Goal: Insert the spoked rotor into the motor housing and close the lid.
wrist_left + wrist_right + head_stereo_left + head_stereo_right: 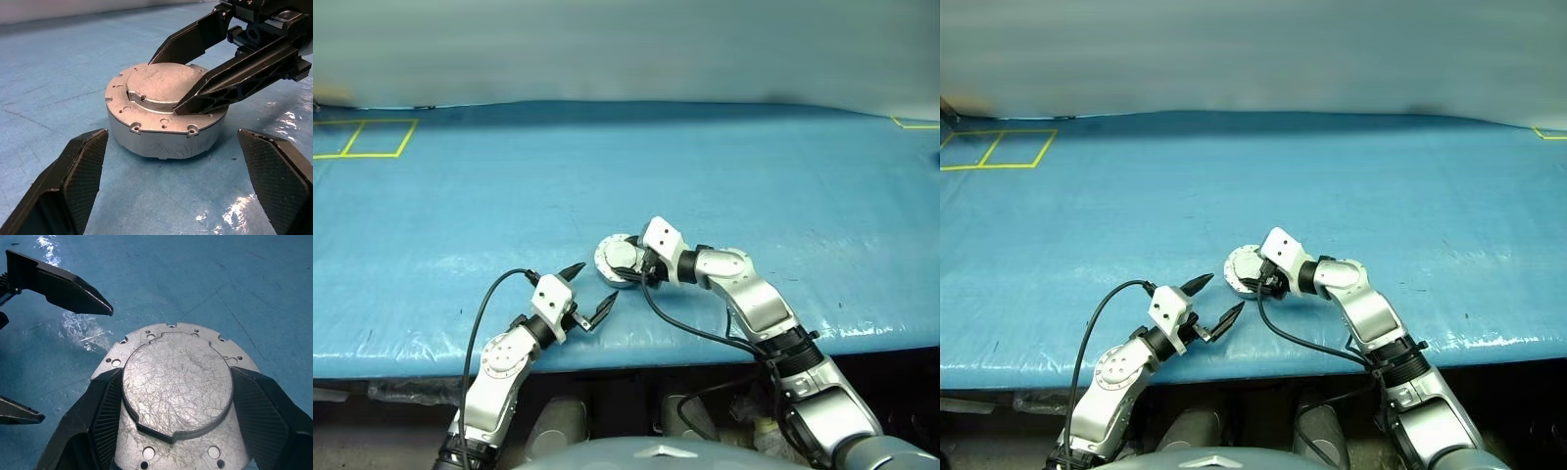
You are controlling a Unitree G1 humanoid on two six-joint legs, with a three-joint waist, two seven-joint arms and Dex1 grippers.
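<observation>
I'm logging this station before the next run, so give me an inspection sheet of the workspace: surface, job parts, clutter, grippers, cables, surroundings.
Surface: blue table, wrinkled glossy covering.
Job's things: motor housing stands on the table with the lid closed flat on top; spoked rotor not visible, presumably inside.
Clutter: nothing seen.
Grippers: right gripper has its fingers on either side of the lid's raised centre; left gripper open, apart from the housing, holding nothing.
Cables: black cable loops by the left wrist; another hangs under the right arm.
Surroundings: yellow tape squares at the far left corner.
</observation>
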